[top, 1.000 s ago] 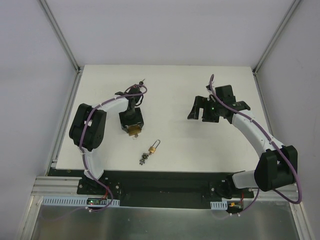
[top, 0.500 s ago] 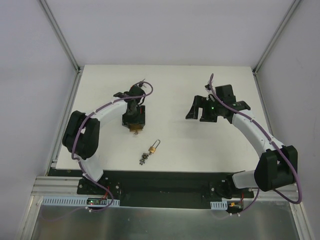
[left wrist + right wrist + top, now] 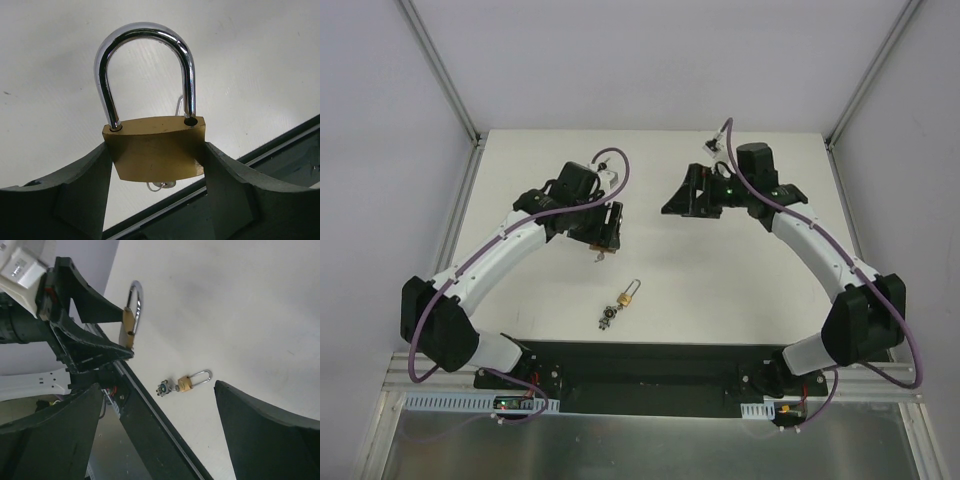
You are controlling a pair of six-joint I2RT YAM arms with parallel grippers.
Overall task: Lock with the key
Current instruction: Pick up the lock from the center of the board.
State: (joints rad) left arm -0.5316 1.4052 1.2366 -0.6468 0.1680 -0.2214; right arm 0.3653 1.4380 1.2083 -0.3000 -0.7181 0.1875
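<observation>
Presently: left gripper [image 3: 601, 228] pinches the large padlock [image 3: 154, 150] by the two narrow sides of its brass body. It is held clear of the white table [image 3: 770, 290], left of centre, mid-depth. One finger [image 3: 75, 200] presses each side. Its shackle [image 3: 145, 55] points up in the left wrist view, and both legs meet the top of the body. Latched or not: cannot tell. The brass face is plain, with faint scuffs only.

Right gripper [image 3: 687, 202] is spread wide with nothing between the jaws. It hangs over the far centre of the table, well apart from the left gripper and turned toward it.

Small padlock [image 3: 628, 294] lies flat on the table, nearer than the held one and slightly right, with its bow pointing far-right. Keys [image 3: 607, 319] lie at its body end, on the near-left side. Whether a key sits in the keyhole cannot be told. Any marking on this lock is too small to read.

Hidden or cut off:
- Left wrist view: the large padlock covers nearly all of the small one. Only a thin sliver of wire shows behind it, and the bit of ring below belongs to the large padlock's key.
- The underside of the large padlock, between the fingers, is out of sight.
- Right wrist view: the large padlock shows edge-on, and this camera's own fingers are cropped at the bottom corners.
- White block [image 3: 17, 265] on the left arm carries grey marks, too blurred to read.
- Black rail [image 3: 650, 362] runs along the near table edge.
</observation>
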